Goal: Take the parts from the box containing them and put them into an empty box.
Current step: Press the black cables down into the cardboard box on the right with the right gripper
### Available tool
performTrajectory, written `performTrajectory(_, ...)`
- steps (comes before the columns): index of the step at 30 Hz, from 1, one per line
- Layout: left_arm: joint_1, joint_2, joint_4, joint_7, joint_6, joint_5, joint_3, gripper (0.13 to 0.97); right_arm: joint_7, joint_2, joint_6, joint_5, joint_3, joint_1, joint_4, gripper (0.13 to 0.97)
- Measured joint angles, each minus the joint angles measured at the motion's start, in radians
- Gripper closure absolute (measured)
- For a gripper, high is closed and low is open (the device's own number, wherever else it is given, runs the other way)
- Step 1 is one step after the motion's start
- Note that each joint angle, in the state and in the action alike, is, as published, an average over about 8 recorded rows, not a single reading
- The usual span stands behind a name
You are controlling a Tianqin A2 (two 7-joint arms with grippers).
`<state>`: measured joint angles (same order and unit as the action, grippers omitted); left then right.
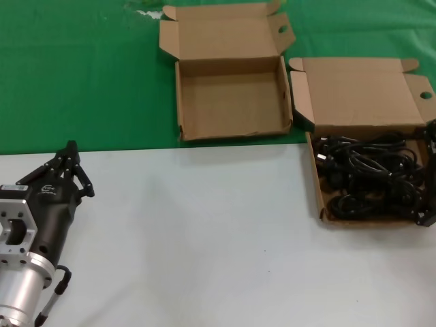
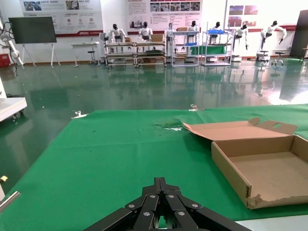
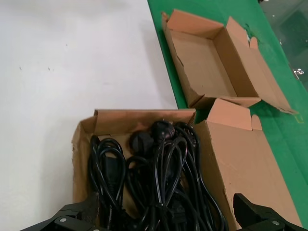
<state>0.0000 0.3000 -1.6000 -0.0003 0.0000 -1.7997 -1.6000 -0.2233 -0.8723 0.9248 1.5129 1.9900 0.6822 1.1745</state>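
Observation:
The empty box (image 1: 231,102) stands open on the green cloth, with four upright walls and its lid folded back. To its right is the box containing the parts (image 1: 361,95), a wide carton on the table's edge that holds a tangle of black power cables (image 1: 368,177). My right gripper (image 1: 429,174) is at that box's right side, partly out of frame. In the right wrist view it (image 3: 163,222) is open wide, its fingers (image 3: 67,220) straddling the cables (image 3: 159,168) just above them. My left gripper (image 1: 70,151) is shut and empty at the near left.
The near half of the table is bare grey-white (image 1: 204,231); the far half is green cloth (image 1: 82,75). The left wrist view shows the empty box (image 2: 269,168) off to the right, with an open hall of shelves beyond.

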Motion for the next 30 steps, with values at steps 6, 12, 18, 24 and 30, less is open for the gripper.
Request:
performTrajectory(6,0.000,0.000,0.000,0.000,0.000,0.000,0.000,0.958,-0.045,0.040,-0.003,-0.031,0.009,0.032,-0.064,0.131)
performTrajectory(12,0.000,0.000,0.000,0.000,0.000,0.000,0.000,0.958,-0.083,0.070,-0.013,-0.047,0.010,0.052,-0.116,0.135)
performTrajectory(18,0.000,0.000,0.000,0.000,0.000,0.000,0.000,0.958,-0.110,0.086,-0.022,-0.053,0.005,0.058,-0.146,0.183)
performTrajectory(24,0.000,0.000,0.000,0.000,0.000,0.000,0.000,0.958,-0.134,0.095,-0.031,-0.056,-0.002,0.061,-0.166,0.248)
performTrajectory(30,0.000,0.000,0.000,0.000,0.000,0.000,0.000,0.958,-0.141,0.102,-0.036,-0.058,-0.006,0.060,-0.172,0.329)
